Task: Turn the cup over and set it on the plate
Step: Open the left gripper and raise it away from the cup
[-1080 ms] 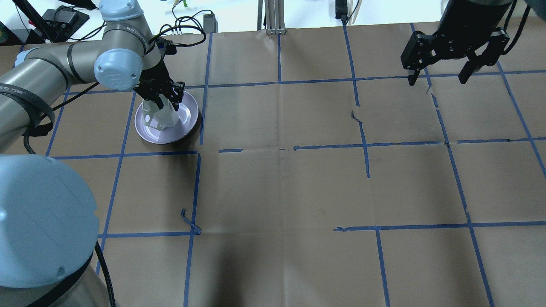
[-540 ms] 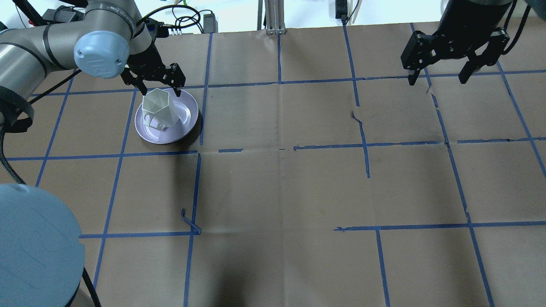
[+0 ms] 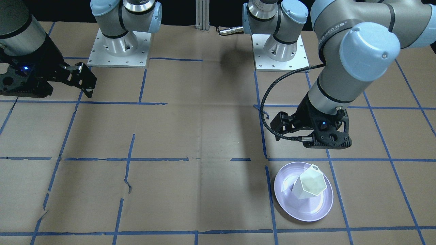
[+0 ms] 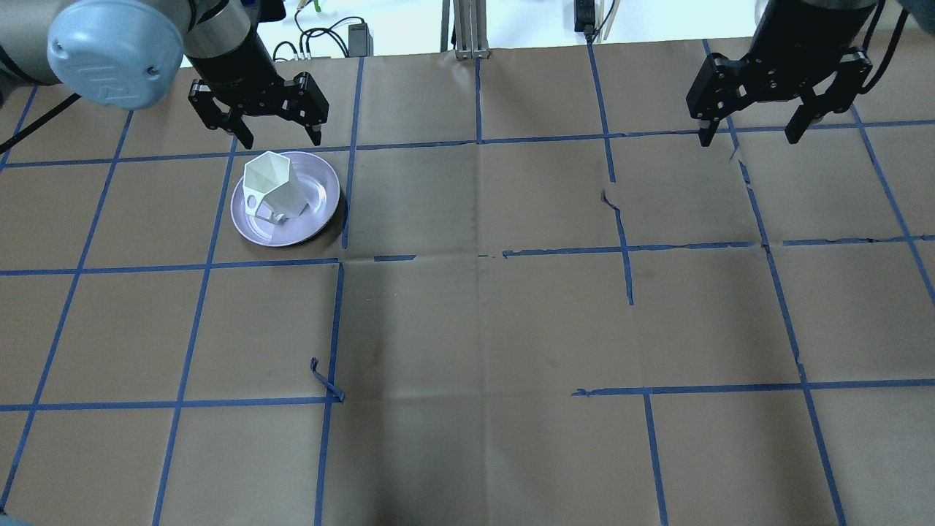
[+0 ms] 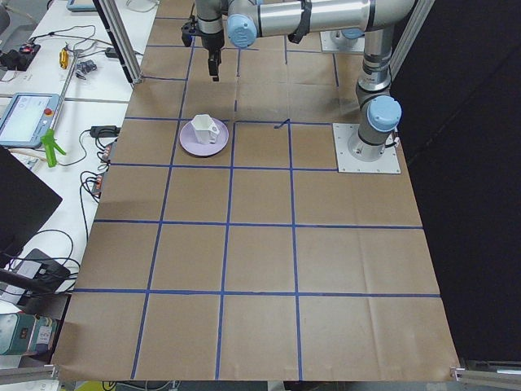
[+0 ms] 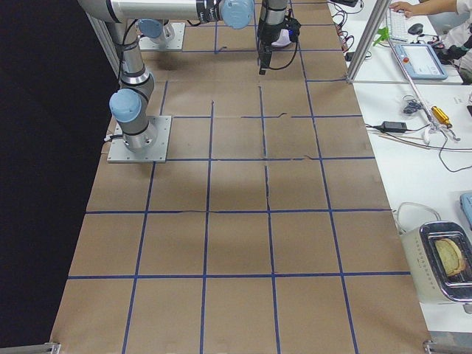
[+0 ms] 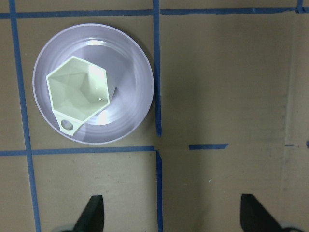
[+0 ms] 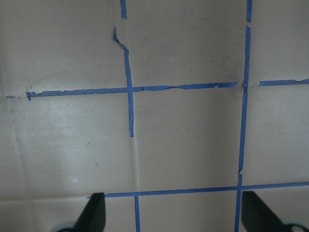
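Left gripper: jaws spread wide, holding nothing, raised well apart from the cup. Cup: stands mouth-up on the plate, left of its centre in the overhead view, with the handle towards the robot. Whether its base sits quite flat cannot be told from these angles. Progress: flip and placement both look done. What seems left is only for the arm to clear away. Surroundings: brown paper covers the table and is marked into squares with blue tape. A loose tape curl lies nearer the robot, well apart from the plate. In the way: nothing seen between either gripper and the plate. Right gripper: jaws wide, empty, hanging over bare paper far from the plate.
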{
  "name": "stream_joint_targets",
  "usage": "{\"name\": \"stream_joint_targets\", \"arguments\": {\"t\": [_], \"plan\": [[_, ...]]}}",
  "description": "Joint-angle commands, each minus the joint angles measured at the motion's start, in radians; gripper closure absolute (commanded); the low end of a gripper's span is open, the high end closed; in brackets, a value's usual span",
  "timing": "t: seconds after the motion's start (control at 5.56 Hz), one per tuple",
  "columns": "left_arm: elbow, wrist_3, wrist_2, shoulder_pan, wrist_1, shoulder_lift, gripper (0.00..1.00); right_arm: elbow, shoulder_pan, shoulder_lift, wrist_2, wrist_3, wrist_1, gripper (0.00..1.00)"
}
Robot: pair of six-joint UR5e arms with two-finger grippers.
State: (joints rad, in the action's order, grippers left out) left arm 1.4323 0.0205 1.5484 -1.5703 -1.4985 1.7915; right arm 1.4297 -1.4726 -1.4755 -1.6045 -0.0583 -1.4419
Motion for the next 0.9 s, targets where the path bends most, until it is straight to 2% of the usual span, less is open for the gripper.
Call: {"name": "stream_joint_targets", "arguments": {"t": [0.0, 0.72], "plan": [[0.014, -0.008, 0.002, -0.04, -0.086, -0.101, 0.01, 0.0, 0.0, 0.0, 0.0, 0.0, 0.0, 0.0], [0.033, -0.005, 0.009, -0.042, -0.095, -0.149, 0.01, 0.0, 0.0, 0.0, 0.0, 0.0, 0.0, 0.0]]}}
